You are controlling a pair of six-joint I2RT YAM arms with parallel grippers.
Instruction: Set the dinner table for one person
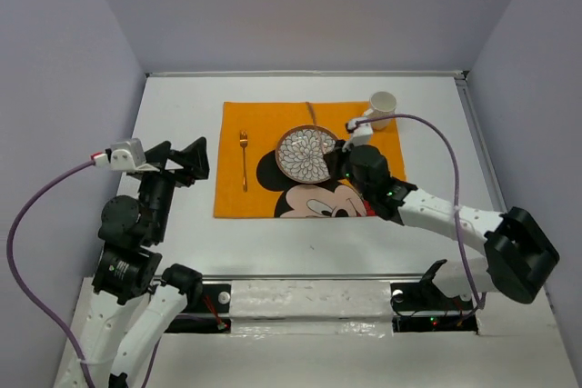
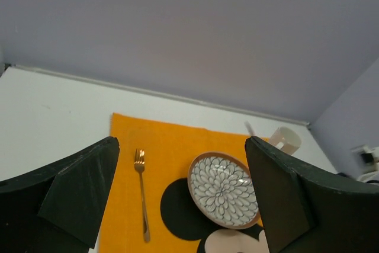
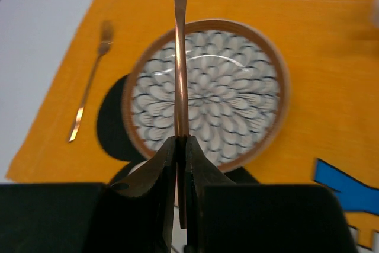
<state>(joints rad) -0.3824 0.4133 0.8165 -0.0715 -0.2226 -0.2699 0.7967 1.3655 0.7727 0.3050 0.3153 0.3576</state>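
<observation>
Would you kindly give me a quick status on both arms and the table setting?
Left gripper open, empty. Right gripper shut on copper utensil over the plate. Dinner table has mat, fork, cup laid. Nothing seen in the way.

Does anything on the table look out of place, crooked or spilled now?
Nothing is spilled or damaged. The fork lies straight left of the plate, and the cup stands upright at the mat's corner. Only one thing is not placed: a thin copper utensil, clamped in the right fingers above the plate.
</observation>
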